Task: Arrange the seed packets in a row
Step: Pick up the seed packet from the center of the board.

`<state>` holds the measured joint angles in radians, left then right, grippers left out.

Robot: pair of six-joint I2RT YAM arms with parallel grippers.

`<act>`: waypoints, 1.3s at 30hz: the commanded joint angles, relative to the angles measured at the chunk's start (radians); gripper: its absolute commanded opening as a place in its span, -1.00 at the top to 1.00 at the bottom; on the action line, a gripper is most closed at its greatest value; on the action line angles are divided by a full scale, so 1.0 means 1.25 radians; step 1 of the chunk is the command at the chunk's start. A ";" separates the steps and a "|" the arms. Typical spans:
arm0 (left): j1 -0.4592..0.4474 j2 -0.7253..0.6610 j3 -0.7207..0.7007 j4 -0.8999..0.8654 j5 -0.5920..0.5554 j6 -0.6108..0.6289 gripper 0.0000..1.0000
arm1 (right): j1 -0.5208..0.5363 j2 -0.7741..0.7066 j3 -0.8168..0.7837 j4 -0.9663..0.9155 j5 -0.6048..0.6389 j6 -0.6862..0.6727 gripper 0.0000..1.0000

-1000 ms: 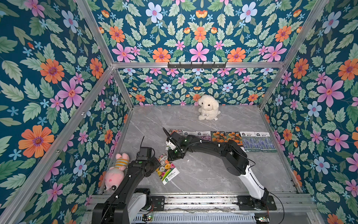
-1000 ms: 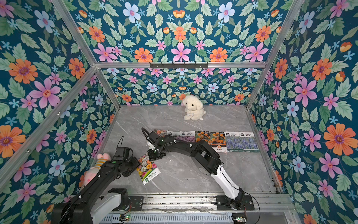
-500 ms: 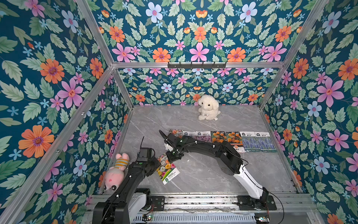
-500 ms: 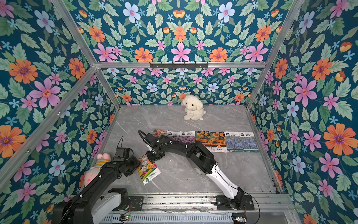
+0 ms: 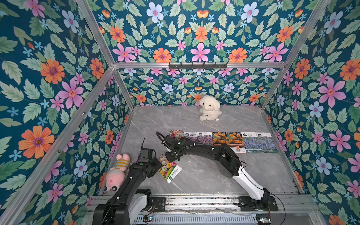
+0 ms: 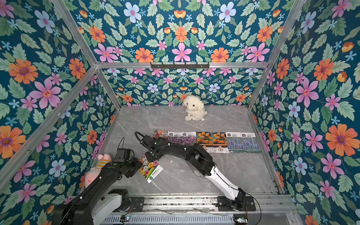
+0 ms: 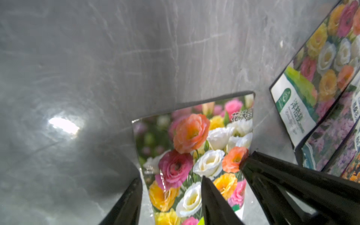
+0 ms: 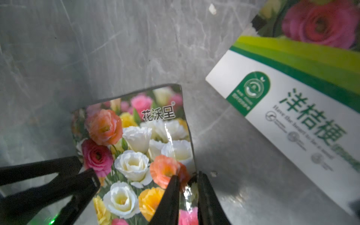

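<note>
At the far left, a pink plush toy [image 5: 116,173] lies by the wall. Next comes the left gripper [image 7: 171,179]. Its fingers are about half open, one beside the loose multicolour packet [image 5: 169,169] and one over it. It does not seem to pinch anything.

This packet lies crooked near the front of the table, apart from the others. On its other side is the right gripper [image 8: 188,176]. Its fingers are almost together, with the packet's shiny edge nipped between them (the edge curls up a little there).

Farther right and back is the row of seed packets [image 5: 227,139]. First is the row's multicolour packet [image 5: 176,134], partly hidden by the right arm. Then come two pink-purple packets [image 5: 198,137], two marigold packets [image 5: 227,138] and two lavender packets [image 5: 258,141], side by side.

I think seven are in place and the last one is being picked up. Next it should be lifted, turned straight and laid at the row's left end without bumping its twin. It is thin and slippery, so it could slide out.

The marble table [image 5: 204,175] is grey, smooth and shiny. Flowery wallpaper [image 5: 48,78] covers the walls. A white plush dog [image 5: 209,108] sits at the back.
</note>
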<state>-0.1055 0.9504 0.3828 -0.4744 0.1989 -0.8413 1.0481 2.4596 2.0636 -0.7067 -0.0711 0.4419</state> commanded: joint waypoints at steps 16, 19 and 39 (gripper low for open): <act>-0.006 0.013 -0.018 0.028 0.081 -0.028 0.01 | -0.008 0.057 -0.002 -0.146 0.050 0.095 0.62; -0.006 0.014 -0.029 0.086 0.116 -0.026 0.04 | -0.013 0.049 -0.021 -0.125 0.012 0.097 0.62; -0.005 -0.032 0.039 0.092 0.120 0.011 0.28 | -0.059 -0.032 -0.135 -0.014 -0.147 0.129 0.62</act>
<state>-0.1131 0.9176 0.4240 -0.3187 0.3866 -0.8486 0.9733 2.3985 1.9152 -0.5461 -0.2955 0.5945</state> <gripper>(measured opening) 0.364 0.191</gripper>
